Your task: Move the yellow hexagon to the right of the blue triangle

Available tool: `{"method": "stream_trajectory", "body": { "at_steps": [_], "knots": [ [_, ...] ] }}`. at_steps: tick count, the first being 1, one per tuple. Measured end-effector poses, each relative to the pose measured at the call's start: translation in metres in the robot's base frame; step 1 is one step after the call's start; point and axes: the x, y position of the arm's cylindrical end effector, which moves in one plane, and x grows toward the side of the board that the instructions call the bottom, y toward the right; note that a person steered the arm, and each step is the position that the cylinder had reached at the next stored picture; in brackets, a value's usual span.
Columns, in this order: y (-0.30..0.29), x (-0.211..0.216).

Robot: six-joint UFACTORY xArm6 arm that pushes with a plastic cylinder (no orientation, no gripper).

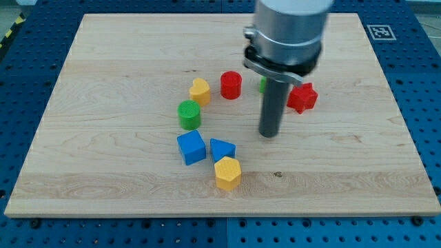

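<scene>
Camera view, yellow hexagon [227, 173] touching the blue triangle [222, 149] at its lower edge, my tip [269, 134] to the triangle's right, touching no block, no fingers on this rod.

wooden board [103, 62], yellow hexagon [227, 173], blue triangle [222, 149], blue cube [191, 147]

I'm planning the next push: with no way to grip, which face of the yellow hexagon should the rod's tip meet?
Press my tip on the yellow hexagon block's bottom-left side, coming round below it. It sits just below the blue triangular block, apparently touching it, so pushing up and rightward should carry it to the triangle's right.
</scene>
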Motion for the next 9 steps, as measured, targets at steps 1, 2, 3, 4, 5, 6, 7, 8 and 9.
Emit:
{"method": "stream_trajectory", "body": {
  "at_steps": [1, 2, 3, 4, 5, 6, 7, 8, 9],
  "knots": [
    [0.002, 0.039],
    [-0.003, 0.081],
    [-0.003, 0.084],
    [-0.003, 0.084],
    [-0.014, 0.089],
    [-0.035, 0.110],
    [-0.070, 0.112],
    [-0.105, 0.112],
    [-0.101, 0.094]
  ]
}}
